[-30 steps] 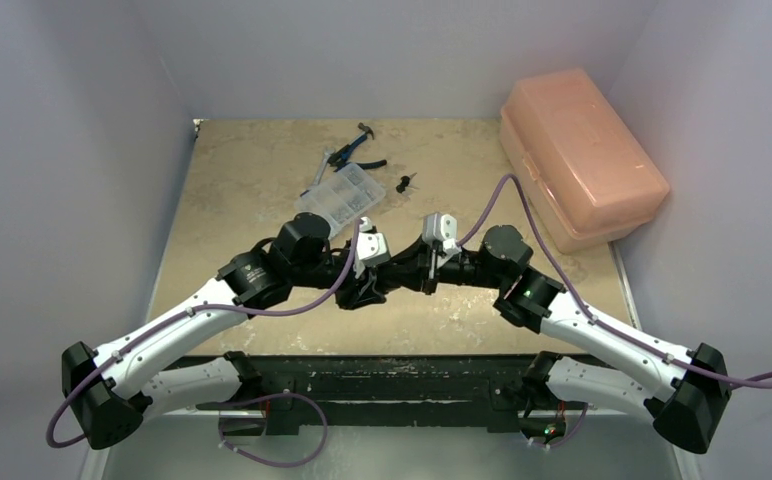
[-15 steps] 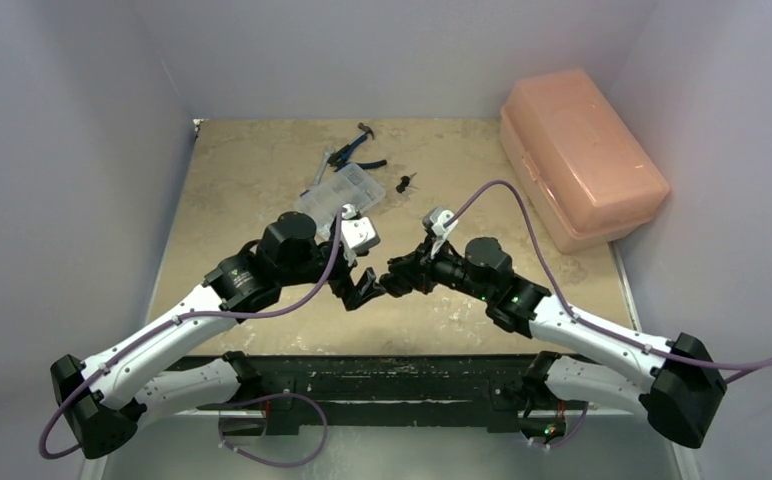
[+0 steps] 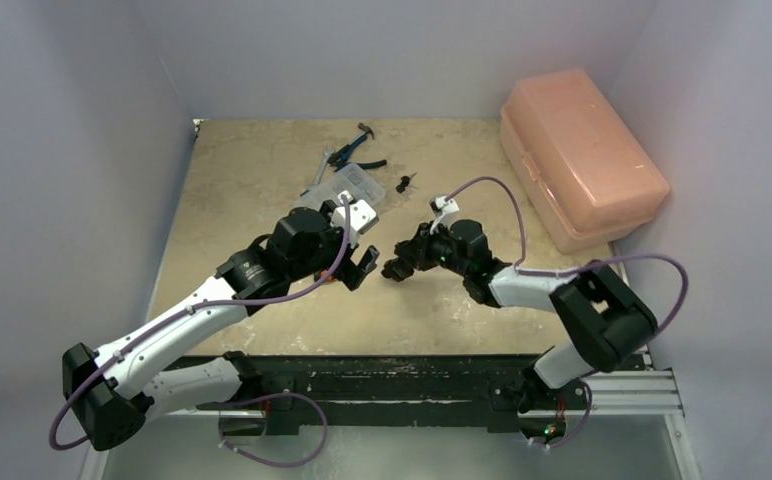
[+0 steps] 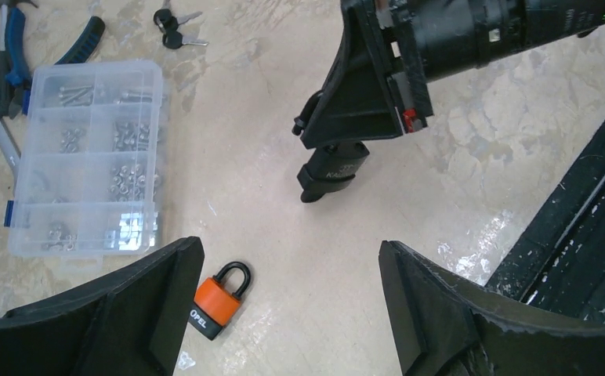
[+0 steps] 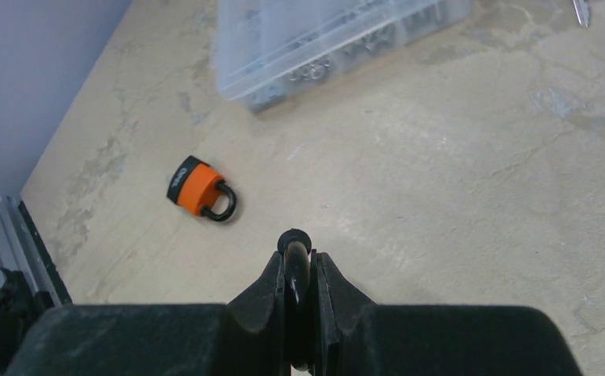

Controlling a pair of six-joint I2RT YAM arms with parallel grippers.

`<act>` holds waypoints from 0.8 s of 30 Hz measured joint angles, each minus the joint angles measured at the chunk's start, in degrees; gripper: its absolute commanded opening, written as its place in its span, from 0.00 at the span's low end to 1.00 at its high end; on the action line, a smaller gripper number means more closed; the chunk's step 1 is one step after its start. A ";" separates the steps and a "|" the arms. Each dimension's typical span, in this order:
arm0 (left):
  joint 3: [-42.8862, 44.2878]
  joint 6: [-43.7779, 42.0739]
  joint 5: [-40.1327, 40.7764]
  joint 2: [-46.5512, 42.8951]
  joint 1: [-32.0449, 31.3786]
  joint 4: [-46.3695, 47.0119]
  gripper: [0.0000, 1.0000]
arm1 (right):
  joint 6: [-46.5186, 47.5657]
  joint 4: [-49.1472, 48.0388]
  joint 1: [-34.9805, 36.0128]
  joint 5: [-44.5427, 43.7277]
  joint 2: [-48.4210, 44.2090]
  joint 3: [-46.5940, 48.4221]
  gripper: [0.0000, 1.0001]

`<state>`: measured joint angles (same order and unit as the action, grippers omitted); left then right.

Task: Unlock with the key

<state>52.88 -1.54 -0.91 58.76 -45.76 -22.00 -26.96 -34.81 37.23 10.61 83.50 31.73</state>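
An orange padlock (image 4: 219, 301) with a black shackle lies flat on the table, and its shackle looks seated. My left gripper (image 4: 288, 290) hangs open above it; the padlock shows just beside the left finger (image 4: 154, 305), untouched. The right wrist view has the padlock (image 5: 197, 188) ahead and to the left. My right gripper (image 5: 295, 262) is shut on a black-headed key (image 5: 293, 249), whose head shows between the fingers. From the left wrist, the key (image 4: 332, 171) hangs under the right gripper (image 4: 319, 137). Overhead, the left gripper (image 3: 362, 265) and right gripper (image 3: 399, 268) face each other mid-table.
A clear parts box (image 3: 340, 193) of screws sits behind the grippers, with blue pliers (image 3: 357, 152) and a wrench beyond it. A spare pair of keys (image 3: 405, 181) lies nearby. A large pink plastic case (image 3: 579, 155) fills the back right. The black front rail (image 4: 581, 227) edges the table.
My left gripper opened and moved toward the back of the table, and the padlock now lies on the table. The right gripper came down toward the table, still holding the key.
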 measured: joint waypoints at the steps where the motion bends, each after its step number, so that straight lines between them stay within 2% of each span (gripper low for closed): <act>1: 0.00 0.04 0.42 0.31 0.00 0.00 0.88 | -1.27 -1.42 -0.94 0.81 2.43 0.50 0.00; 4: 0.00 0.44 1.40 0.92 0.00 0.02 0.88 | -5.46 -6.03 -3.37 3.13 9.14 3.06 0.00; 7: 0.00 0.44 1.68 1.07 0.04 0.02 0.87 | -8.83 -9.84 -5.11 5.51 14.40 5.60 0.14; 8: 0.00 0.46 1.68 1.14 0.04 0.04 0.87 | -9.97 -10.64 -5.75 6.16 15.98 6.47 0.21; 11: 0.00 0.46 1.66 1.49 0.04 0.02 0.87 | -12.44 -12.39 -7.50 7.85 19.28 7.96 0.56; 14: 0.00 0.46 1.64 1.81 0.04 0.02 0.86 | -13.94 -12.61 -8.81 8.46 20.68 8.13 0.84; 16: 0.00 0.46 1.62 1.99 0.07 0.02 0.86 | -14.16 -12.26 -9.53 8.48 21.24 8.39 0.95; 17: 0.00 0.46 1.60 2.10 0.13 0.02 0.86 | -14.40 -11.89 -9.84 8.44 21.42 8.59 0.98; 24: 0.00 0.46 1.57 2.29 0.26 0.02 0.86 | -13.79 -6.64 -11.74 7.87 21.35 10.03 0.99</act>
<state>52.88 -1.08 0.67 61.06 -45.50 -21.98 -40.75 -41.45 25.50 18.48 104.86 41.76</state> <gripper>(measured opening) 0.861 0.987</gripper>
